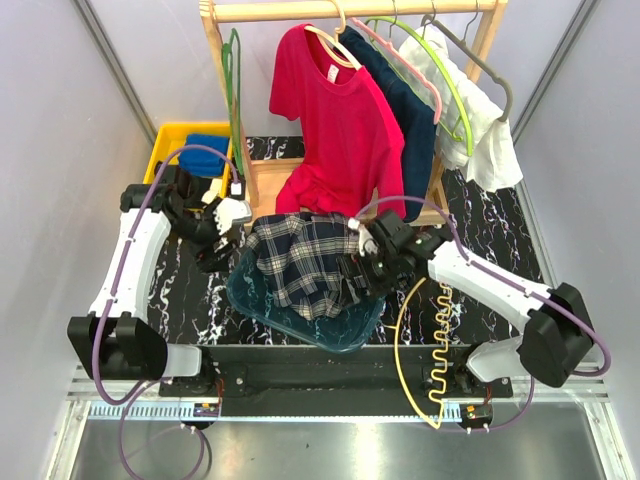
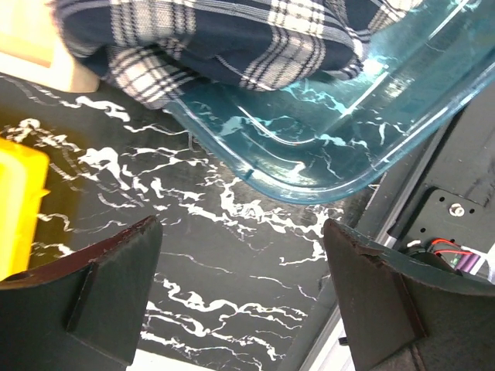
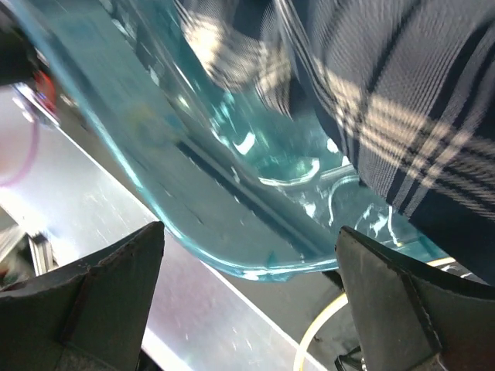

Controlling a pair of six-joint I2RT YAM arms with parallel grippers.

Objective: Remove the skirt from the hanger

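Observation:
The plaid skirt lies in the teal tub, off its hanger. Both grippers are low over the table, close to the skirt. My left gripper point(image 1: 218, 255) point(image 2: 244, 286) stands open at the left rim of the teal tub, with only marbled table between its fingers. At the tub's right front rim my right gripper point(image 1: 362, 275) point(image 3: 251, 294) is open too, holding nothing. Both wrist views show the skirt but not the hanger.
A clear teal tub point(image 1: 300, 318) point(image 2: 309, 154) point(image 3: 193, 193) holds the blue-white plaid skirt point(image 1: 300, 260) point(image 2: 232, 39) point(image 3: 387, 93). A yellow bin point(image 1: 180, 135) stands at the back left. On the rail hang a green wire hanger point(image 1: 232, 80), a white garment point(image 1: 480, 130) and a grey hanger point(image 1: 480, 65). A yellow cable point(image 1: 410, 340) loops by the right arm.

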